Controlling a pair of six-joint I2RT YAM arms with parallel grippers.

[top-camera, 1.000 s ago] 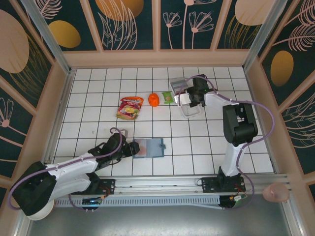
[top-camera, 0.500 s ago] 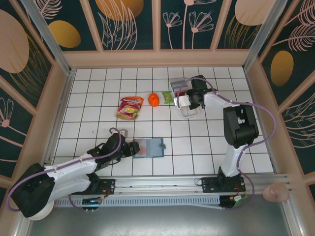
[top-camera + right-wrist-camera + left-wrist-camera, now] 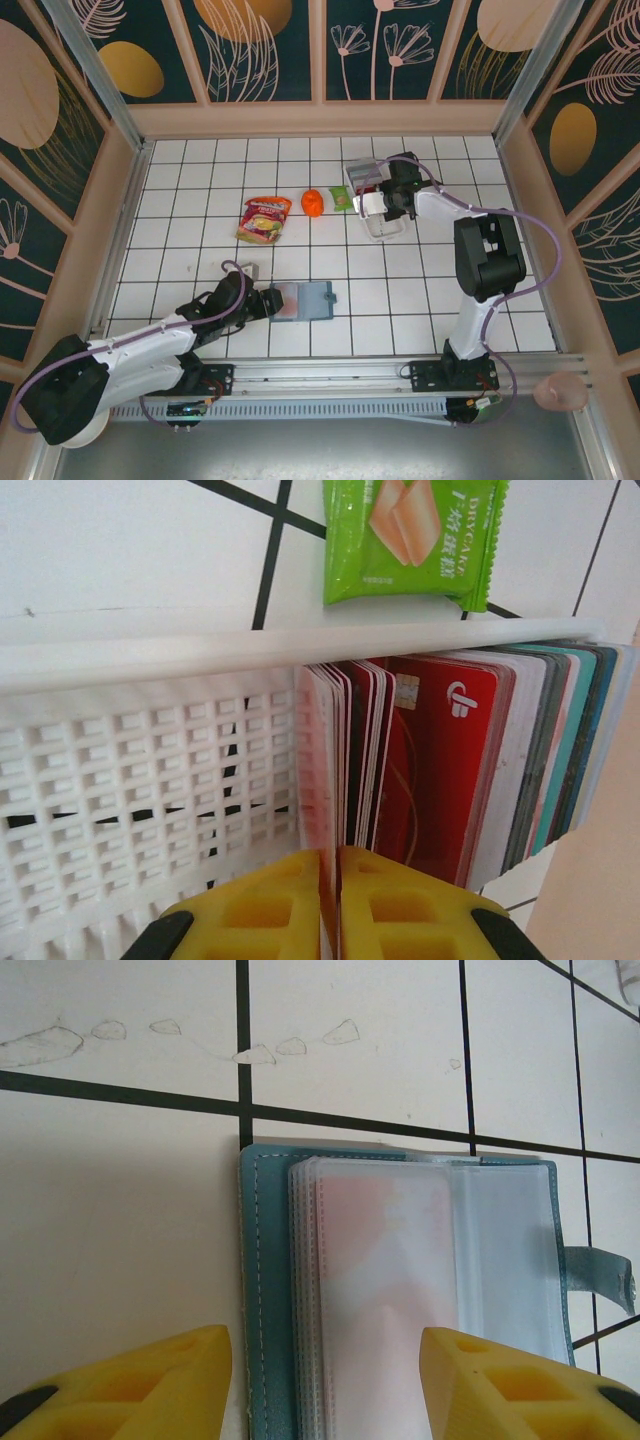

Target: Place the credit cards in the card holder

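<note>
Over on the left, the left hand (image 3: pixel 320 1348) sits low at the near edge of the card holder (image 3: pixel 400 1300), its yellow fingers about half open. One is just outside the stitched teal border and the other is over the sleeves, with nothing gripped. The holder lies open and flat on the white-tiled table (image 3: pixel 400 300), in front of the left arm. It shows soft teal covers, a fan of frosted plastic sleeves with something pink showing through, and a strap tab (image 3: pixel 600 1275) trailing off its right side. Further along the table are a crinkly red-and-yellow snack bag (image 3: pixel 264 218), a small orange thing (image 3: pixel 312 203) and a glossy green wafer packet (image 3: pixel 415 540). Then comes the white lattice basket (image 3: pixel 150 770), where the credit cards (image 3: pixel 440 770) stand on edge, packed tight in red, black, teal and white. The right hand (image 3: pixel 330 880) is down inside it, its fingers closed to a sliver on what looks like the pale card (image 3: pixel 312 770) at the left end of the stack. For this step I'd say pull straight up along the card's plane. These are slick, stiff cards pressed face to face, so a neighbour could ride up with it. It should clear the rim before swinging across, and the left hand looks placed to steady the floppy sleeves for the insertion.
</note>
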